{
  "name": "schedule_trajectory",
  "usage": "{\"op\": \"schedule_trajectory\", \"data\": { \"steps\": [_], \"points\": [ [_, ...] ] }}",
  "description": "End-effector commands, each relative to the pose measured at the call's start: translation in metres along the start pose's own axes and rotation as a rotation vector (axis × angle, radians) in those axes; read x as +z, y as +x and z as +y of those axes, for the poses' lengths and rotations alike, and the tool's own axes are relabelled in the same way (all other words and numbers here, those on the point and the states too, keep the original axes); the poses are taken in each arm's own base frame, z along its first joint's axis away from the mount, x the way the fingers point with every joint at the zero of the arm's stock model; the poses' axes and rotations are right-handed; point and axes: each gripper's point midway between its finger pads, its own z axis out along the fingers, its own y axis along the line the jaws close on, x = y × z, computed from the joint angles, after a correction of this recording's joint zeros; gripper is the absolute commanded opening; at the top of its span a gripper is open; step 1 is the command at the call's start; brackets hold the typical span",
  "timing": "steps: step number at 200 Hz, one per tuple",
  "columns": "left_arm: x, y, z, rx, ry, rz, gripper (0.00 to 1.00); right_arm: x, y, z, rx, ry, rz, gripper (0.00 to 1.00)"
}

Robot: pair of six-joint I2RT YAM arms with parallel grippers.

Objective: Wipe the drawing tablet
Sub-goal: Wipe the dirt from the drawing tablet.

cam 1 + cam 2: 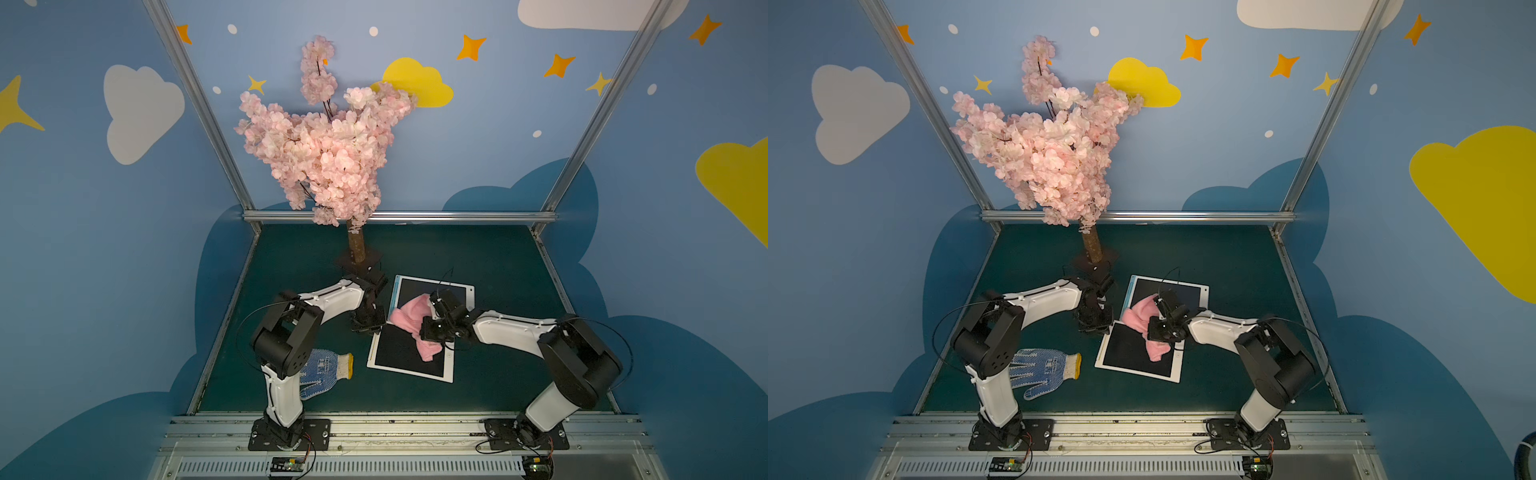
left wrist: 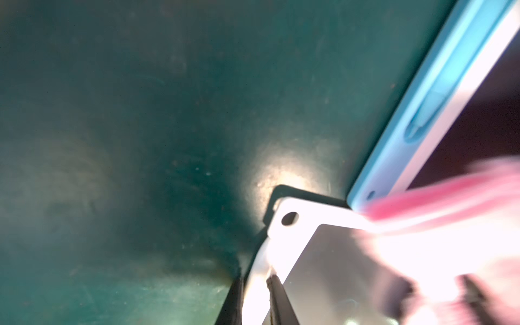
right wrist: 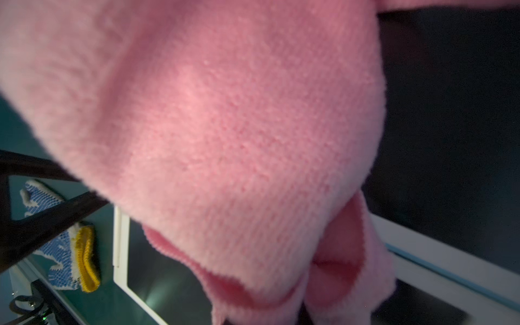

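Observation:
A white-framed drawing tablet (image 1: pixel 399 353) with a black screen lies flat on the green mat. My left gripper (image 2: pixel 254 301) is shut on its frame near the holed corner (image 2: pixel 289 218); in both top views it stands at the tablet's far left corner (image 1: pixel 368 328). A pink cloth (image 1: pixel 409 316) is draped across the tablet's far edge and screen. My right gripper (image 1: pixel 430 338) is shut on the cloth, which fills the right wrist view (image 3: pixel 225 126) and hides the fingers there.
A second tablet (image 1: pixel 419 286) with a blue edge (image 2: pixel 422 112) lies just behind, partly under the cloth. A blue-dotted work glove (image 1: pixel 328 365) lies by the left arm's base. A pink blossom tree (image 1: pixel 324 153) stands at the back on a dark base (image 1: pixel 357 259).

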Motion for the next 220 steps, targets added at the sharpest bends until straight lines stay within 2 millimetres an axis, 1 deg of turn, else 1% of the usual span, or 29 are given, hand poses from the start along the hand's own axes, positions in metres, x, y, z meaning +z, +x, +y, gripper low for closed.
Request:
{"op": "schedule_trajectory", "data": {
  "steps": [1,10,19,37,47,56,61,63,68,69,71,74,96,113,129,145,148,151,161,176,190,196,203,220],
  "points": [
    [0.026,0.006,0.002,0.013,-0.016,0.041,0.19,-0.015,0.057,-0.079,0.031,0.209,0.135,0.0],
    [0.027,0.007,0.002,0.014,-0.017,0.042,0.19,-0.022,0.062,-0.086,0.035,0.216,0.131,0.0],
    [0.027,0.007,0.002,0.014,-0.016,0.044,0.19,-0.027,0.064,-0.089,0.031,0.215,0.123,0.0],
    [0.027,0.007,0.002,0.015,-0.016,0.044,0.19,-0.027,0.063,-0.08,0.028,0.188,0.122,0.0],
    [0.028,0.007,0.002,0.013,-0.019,0.045,0.19,-0.024,0.062,-0.069,0.007,0.179,0.132,0.0],
    [0.028,0.007,0.002,0.011,-0.019,0.045,0.19,-0.02,0.057,-0.056,-0.024,0.171,0.134,0.0],
    [0.029,0.008,0.003,0.011,-0.02,0.046,0.19,-0.016,0.059,-0.049,-0.045,0.166,0.143,0.0],
    [0.029,0.007,0.003,0.01,-0.019,0.045,0.19,-0.015,0.056,-0.045,-0.048,0.161,0.14,0.0],
    [0.03,0.008,0.003,0.009,-0.02,0.047,0.19,-0.011,0.06,-0.04,-0.065,0.156,0.156,0.0],
    [0.03,0.008,0.003,0.01,-0.021,0.047,0.19,-0.011,0.055,-0.035,-0.066,0.147,0.146,0.0],
    [0.03,0.008,0.003,0.009,-0.02,0.047,0.19,-0.01,0.056,-0.032,-0.074,0.143,0.15,0.0],
    [0.03,0.007,0.003,0.009,-0.02,0.046,0.19,-0.008,0.051,-0.025,-0.079,0.13,0.142,0.0],
    [0.03,0.007,0.004,0.007,-0.023,0.041,0.19,0.001,0.058,0.008,-0.162,0.085,0.164,0.0],
    [0.031,0.006,0.003,0.007,-0.023,0.042,0.19,0.004,0.071,0.021,-0.208,0.063,0.195,0.0],
    [0.031,0.006,0.002,0.009,-0.02,0.041,0.19,0.001,0.084,0.016,-0.216,0.073,0.214,0.0],
    [0.03,0.004,0.001,0.01,-0.018,0.037,0.19,-0.007,0.092,-0.003,-0.183,0.101,0.208,0.0],
    [0.031,0.005,0.001,0.012,-0.019,0.037,0.19,-0.009,0.089,-0.003,-0.175,0.099,0.197,0.0],
    [0.03,0.004,0.001,0.013,-0.018,0.036,0.19,-0.011,0.097,-0.016,-0.16,0.119,0.209,0.0],
    [0.03,0.004,0.001,0.013,-0.019,0.037,0.19,-0.018,0.1,-0.03,-0.134,0.137,0.204,0.0],
    [0.03,0.004,0.001,0.018,-0.019,0.038,0.19,-0.029,0.108,-0.045,-0.119,0.169,0.198,0.0],
    [0.03,0.003,0.001,0.02,-0.019,0.038,0.19,-0.036,0.117,-0.054,-0.115,0.178,0.201,0.0],
    [0.029,0.003,0.001,0.02,-0.02,0.039,0.19,-0.039,0.121,-0.056,-0.118,0.182,0.203,0.0],
    [0.029,0.003,0.0,0.023,-0.019,0.038,0.19,-0.04,0.124,-0.053,-0.133,0.176,0.204,0.0],
    [0.029,0.002,0.0,0.024,-0.017,0.036,0.19,-0.038,0.129,-0.031,-0.204,0.133,0.206,0.0]
  ]
}}
